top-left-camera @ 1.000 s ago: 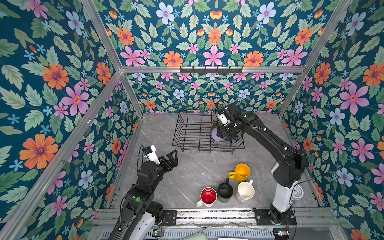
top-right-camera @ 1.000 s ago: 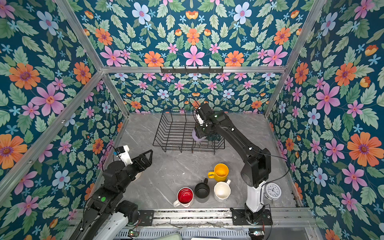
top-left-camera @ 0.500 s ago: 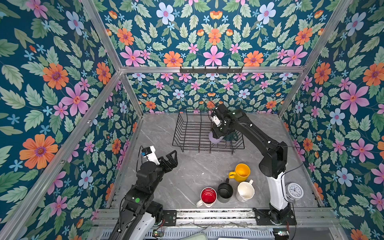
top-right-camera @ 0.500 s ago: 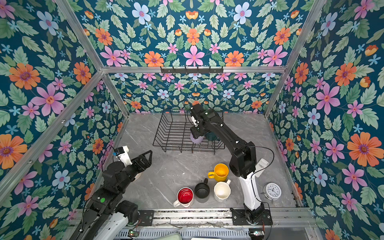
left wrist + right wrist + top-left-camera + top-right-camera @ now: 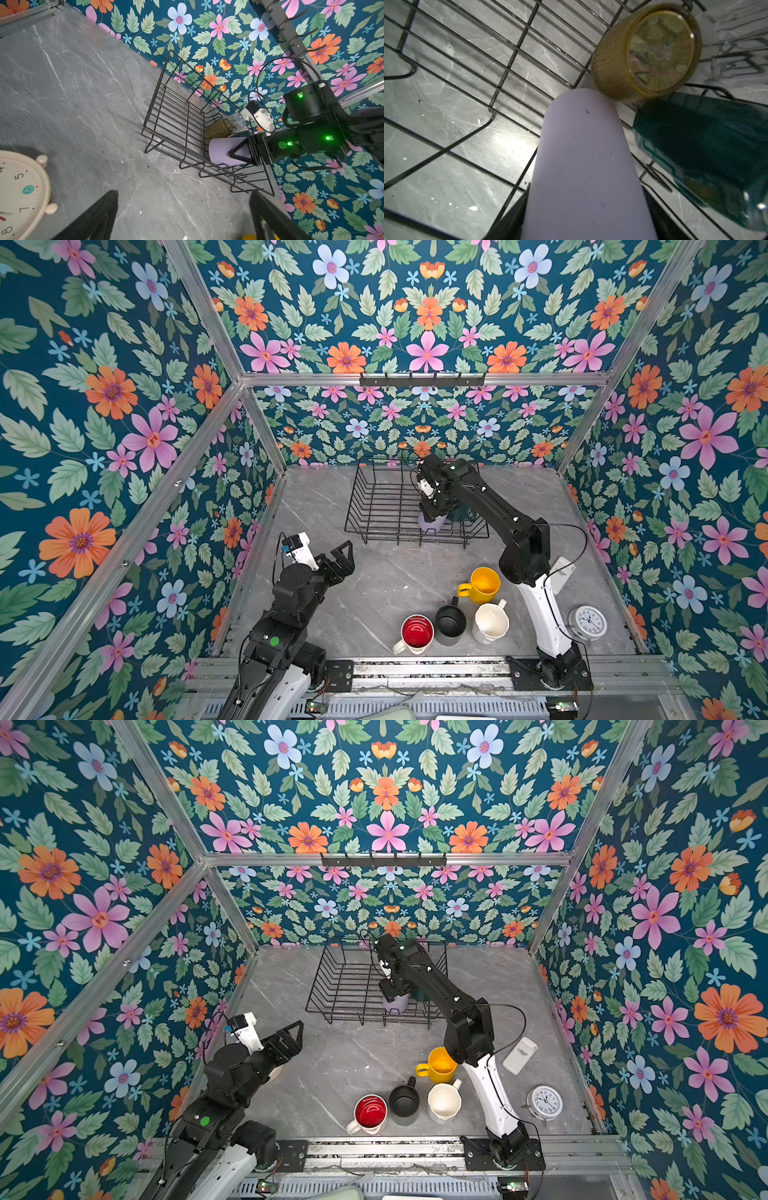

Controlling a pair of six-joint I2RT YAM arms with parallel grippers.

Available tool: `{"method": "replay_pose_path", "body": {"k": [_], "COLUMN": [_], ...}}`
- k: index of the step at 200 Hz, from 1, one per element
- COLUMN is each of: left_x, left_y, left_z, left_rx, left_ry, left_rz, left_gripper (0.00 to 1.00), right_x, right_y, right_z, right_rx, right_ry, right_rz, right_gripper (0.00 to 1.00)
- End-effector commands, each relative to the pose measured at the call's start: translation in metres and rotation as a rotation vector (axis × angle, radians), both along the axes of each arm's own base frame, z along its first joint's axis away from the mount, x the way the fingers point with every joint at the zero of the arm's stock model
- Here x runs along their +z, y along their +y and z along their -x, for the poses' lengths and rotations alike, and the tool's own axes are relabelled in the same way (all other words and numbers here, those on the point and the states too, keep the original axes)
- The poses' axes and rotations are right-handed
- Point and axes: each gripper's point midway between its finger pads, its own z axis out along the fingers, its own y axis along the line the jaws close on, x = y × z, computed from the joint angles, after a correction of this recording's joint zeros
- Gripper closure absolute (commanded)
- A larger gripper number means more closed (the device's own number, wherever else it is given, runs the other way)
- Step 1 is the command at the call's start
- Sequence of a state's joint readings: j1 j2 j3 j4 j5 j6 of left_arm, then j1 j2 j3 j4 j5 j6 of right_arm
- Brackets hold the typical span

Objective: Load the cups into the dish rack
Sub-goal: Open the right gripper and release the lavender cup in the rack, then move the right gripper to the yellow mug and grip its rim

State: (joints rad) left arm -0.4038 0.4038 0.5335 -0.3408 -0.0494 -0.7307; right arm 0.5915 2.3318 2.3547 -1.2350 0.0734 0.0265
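Grey marble table (image 5: 374,585) carries dish rack (image 5: 374,506), four mugs (image 5: 451,620) (clustered together), clock (image 5: 588,621).

1. My right gripper (image 5: 433,514) moved left and lower, taking the lilac tumbler (image 5: 431,526) deeper into the dish rack (image 5: 351,506).
2. My right arm's elbow swung left, uncovering the clock (image 5: 588,622) and the white slab (image 5: 561,574).

Picture edges crop the cream round alarm clock (image 5: 18,191) in the left wrist view and the lilac matte tumbler (image 5: 583,166) in the right. The right arm (image 5: 490,506) hides most of the dark green glossy mug (image 5: 461,513).
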Motion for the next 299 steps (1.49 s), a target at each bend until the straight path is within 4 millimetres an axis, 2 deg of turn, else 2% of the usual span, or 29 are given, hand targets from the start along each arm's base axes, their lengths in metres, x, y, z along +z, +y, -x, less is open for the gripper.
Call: {"method": "replay_pose_path", "body": {"k": [1,41,84,123,166,191,223,227,232,243,273,299], "left_x": [0.000,0.000,0.000,0.001,0.003,0.006,0.009,0.009,0.009,0.009,0.011,0.010], "left_y": [0.002,0.004,0.004,0.005,0.006,0.008,0.009,0.009,0.009,0.009,0.006,0.004], "left_z": [0.000,0.000,0.001,0.001,0.001,0.002,0.002,0.002,0.002,0.001,-0.002,-0.003], "left_rx": [0.007,0.013,0.016,0.017,0.022,0.027,0.035,0.036,0.036,0.038,0.027,0.022], "left_ry": [-0.005,-0.006,-0.007,-0.008,-0.015,-0.025,-0.036,-0.036,-0.037,-0.041,-0.049,-0.047], "left_rz": [-0.016,-0.019,-0.022,-0.022,-0.023,-0.026,-0.026,-0.026,-0.025,-0.025,-0.016,-0.011], "left_gripper": [0.00,0.00,0.00,0.00,0.00,0.00,0.00,0.00,0.00,0.00,0.00,0.00], "right_x": [-0.005,-0.015,-0.011,0.014,0.064,0.091,0.105,0.099,0.107,0.103,0.076,0.054], "right_y": [-0.003,0.000,0.001,0.007,0.003,-0.013,-0.052,-0.057,-0.065,-0.080,-0.115,-0.131], "right_z": [0.001,0.003,0.002,-0.001,0.005,0.025,0.067,0.073,0.083,0.100,0.143,0.172], "right_rx": [0.000,0.004,0.002,-0.006,-0.041,-0.079,-0.167,-0.178,-0.192,-0.226,-0.313,-0.361], "right_ry": [0.015,0.042,0.034,-0.022,-0.114,-0.169,-0.200,-0.185,-0.202,-0.190,-0.130,-0.076], "right_rz": [0.028,0.026,0.014,-0.052,-0.135,-0.183,-0.256,-0.252,-0.271,-0.280,-0.252,-0.238], "right_gripper": [0.53,0.32,0.19,0.16,0.16,0.17,0.19,0.19,0.19,0.21,0.25,0.30]}}
